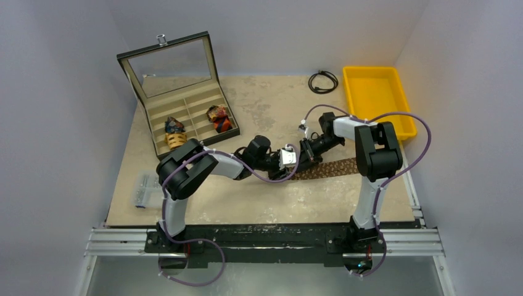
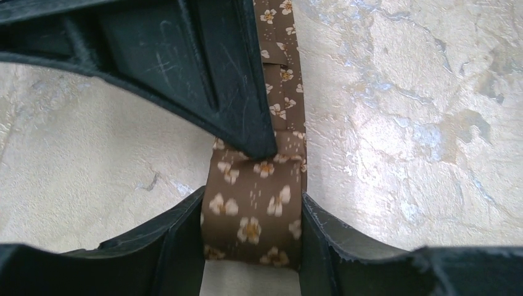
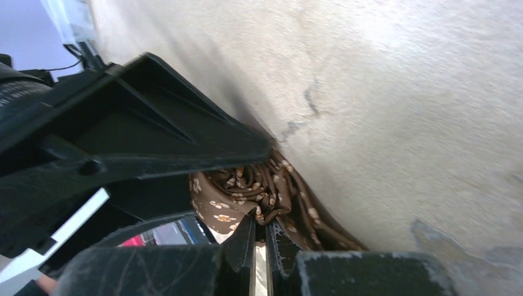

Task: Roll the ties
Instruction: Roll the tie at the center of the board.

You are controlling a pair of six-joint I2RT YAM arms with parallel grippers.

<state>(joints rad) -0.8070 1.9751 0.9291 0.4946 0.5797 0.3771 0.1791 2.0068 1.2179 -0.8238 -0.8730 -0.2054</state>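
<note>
Bright, even light from above fills the top view. The arms throw only soft, faint shadows on the surface. In the left wrist view, glare whitens the surface at right, and the tie is sharp. The right wrist view is dimmer, its black foreground blurred and in shadow.

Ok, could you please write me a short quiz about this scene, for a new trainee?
1. True or false: the lid of the box stands open.
2. How many rolled ties lie in the box? A: one. B: two. C: four.
3. Which colour is the tie outside the box?

Key: 1 true; 2 C; 3 brown.
</note>
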